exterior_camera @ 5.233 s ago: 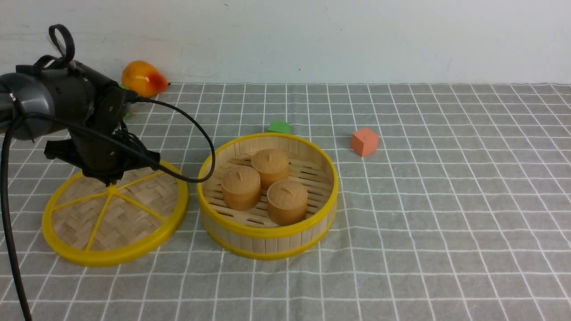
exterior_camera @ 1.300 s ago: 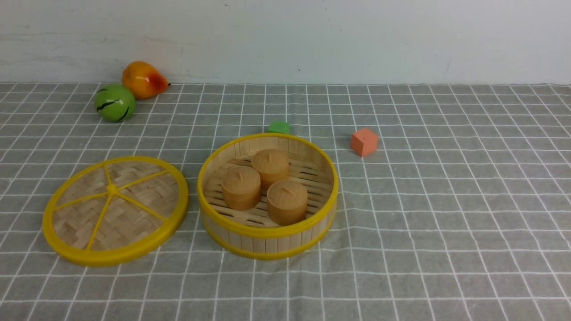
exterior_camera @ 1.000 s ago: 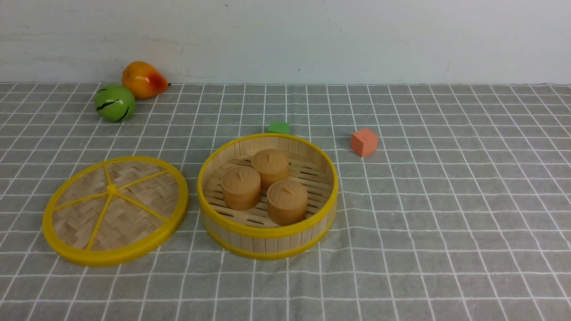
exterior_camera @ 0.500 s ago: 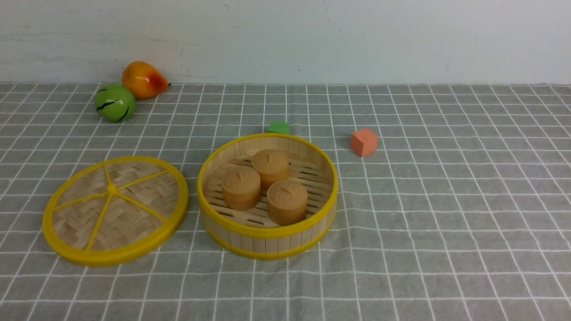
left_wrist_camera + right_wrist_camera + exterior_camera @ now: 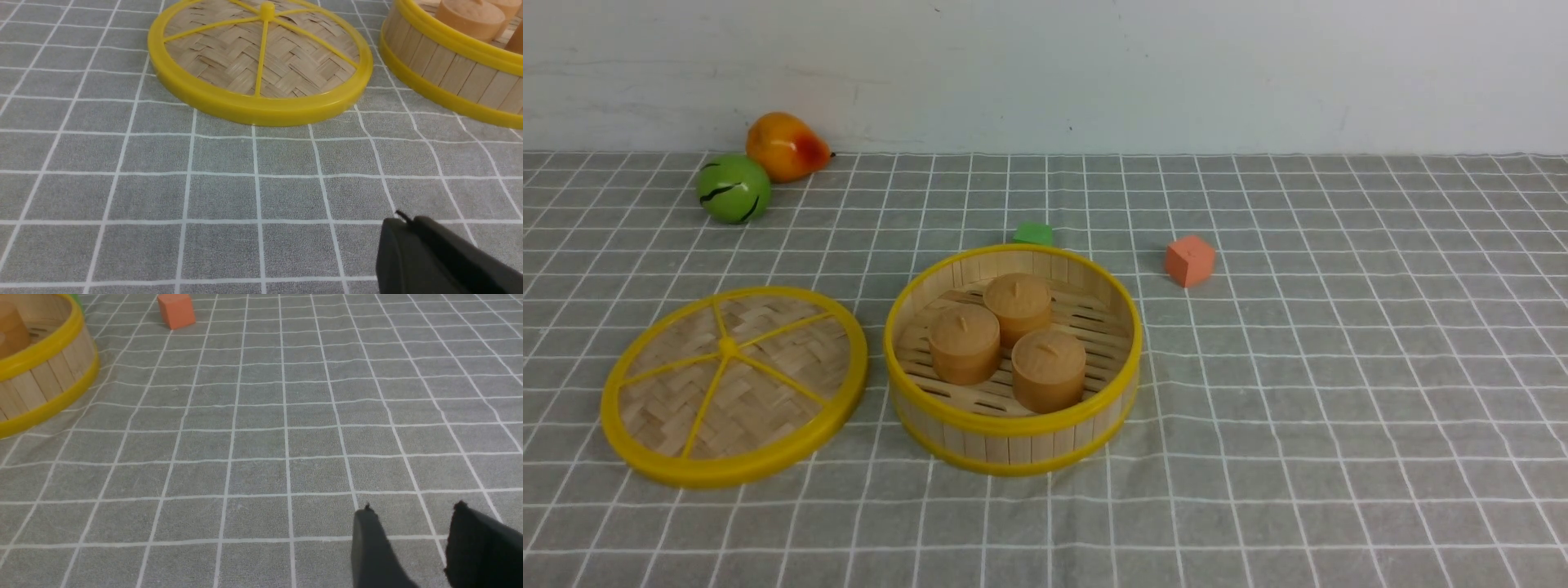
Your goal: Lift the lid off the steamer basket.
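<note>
Front view: lid (image 5: 734,385) seen flat on the tabletop (image 5: 1339,408), just beside the uncovered steamer basket (image 5: 1013,431); three bun-shaped pieces (image 5: 1047,369) exposed inside. No arm is seen.
Left wrist view: left gripper (image 5: 402,222) is held above bare cloth near the lid (image 5: 261,61); jaws pressed together, nothing held.
Right wrist view: right gripper (image 5: 412,516) is well apart from the basket (image 5: 45,379); jaws parted, empty.
Progress: removal is judged done; nothing left.
</note>
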Robot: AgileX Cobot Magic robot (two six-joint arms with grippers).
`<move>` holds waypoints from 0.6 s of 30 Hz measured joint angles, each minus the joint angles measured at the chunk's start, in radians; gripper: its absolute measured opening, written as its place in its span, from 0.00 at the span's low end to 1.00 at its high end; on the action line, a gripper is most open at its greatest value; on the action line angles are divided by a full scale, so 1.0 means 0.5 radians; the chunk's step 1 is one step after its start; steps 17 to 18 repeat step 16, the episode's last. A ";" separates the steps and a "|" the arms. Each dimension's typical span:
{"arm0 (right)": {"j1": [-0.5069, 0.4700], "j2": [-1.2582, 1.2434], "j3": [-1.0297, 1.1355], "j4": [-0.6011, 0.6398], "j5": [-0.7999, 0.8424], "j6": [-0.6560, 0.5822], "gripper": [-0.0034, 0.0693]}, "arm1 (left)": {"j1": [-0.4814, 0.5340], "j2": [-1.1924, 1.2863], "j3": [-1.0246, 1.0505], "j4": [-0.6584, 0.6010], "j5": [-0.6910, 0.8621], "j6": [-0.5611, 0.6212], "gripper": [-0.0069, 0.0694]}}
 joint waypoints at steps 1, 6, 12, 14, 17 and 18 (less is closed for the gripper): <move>0.000 0.000 0.000 0.000 0.000 0.000 0.38 | 0.000 0.000 0.000 0.000 0.001 0.000 0.10; 0.000 0.000 0.000 0.000 0.000 0.000 0.38 | 0.000 0.000 0.000 0.000 0.001 0.000 0.11; 0.000 0.000 0.000 0.000 0.000 0.000 0.38 | 0.000 0.000 0.000 0.000 0.001 0.000 0.12; 0.000 0.000 0.000 0.000 0.000 0.000 0.38 | 0.000 0.000 0.000 0.000 0.001 0.000 0.12; 0.000 0.000 0.000 0.000 0.000 0.000 0.38 | 0.000 0.000 0.000 0.000 0.001 0.000 0.12; 0.000 0.000 0.000 0.000 0.000 0.000 0.38 | 0.000 0.000 0.000 0.000 0.001 0.000 0.12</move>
